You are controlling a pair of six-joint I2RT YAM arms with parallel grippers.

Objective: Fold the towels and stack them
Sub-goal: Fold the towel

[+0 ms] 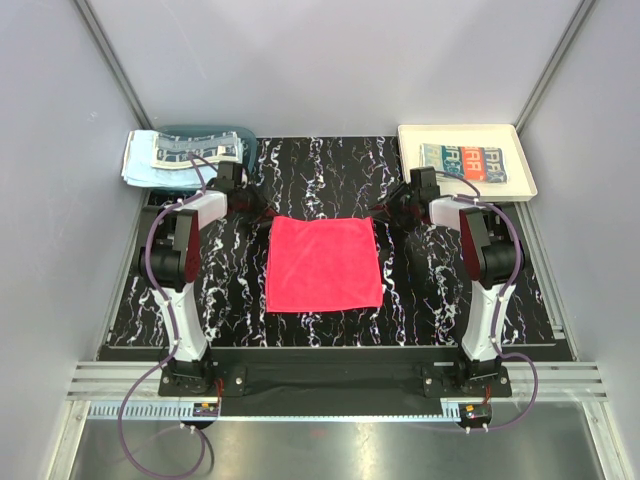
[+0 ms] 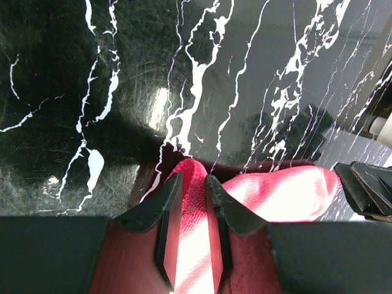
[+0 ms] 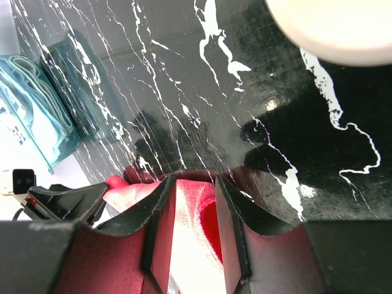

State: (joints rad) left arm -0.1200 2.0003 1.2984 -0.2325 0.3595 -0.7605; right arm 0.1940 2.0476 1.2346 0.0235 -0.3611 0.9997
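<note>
A bright red-pink towel (image 1: 323, 264) lies spread flat in the middle of the black marbled table. My left gripper (image 1: 262, 212) sits at its far left corner. In the left wrist view the left gripper (image 2: 193, 179) is closing on a raised ridge of the towel (image 2: 288, 190), which fills the gap. My right gripper (image 1: 385, 208) is at the far right corner. The right wrist view shows the right gripper (image 3: 195, 182) closing on a bunched fold of the towel (image 3: 193, 205). More towels (image 1: 170, 157), light blue and patterned, hang over the basket at the back left.
A teal basket (image 1: 212, 132) stands at the back left corner. A cream tray (image 1: 524, 165) at the back right holds folded patterned cloths (image 1: 463, 160). The tray's rim (image 3: 331, 30) shows just beyond the right gripper. White walls close in the table on three sides.
</note>
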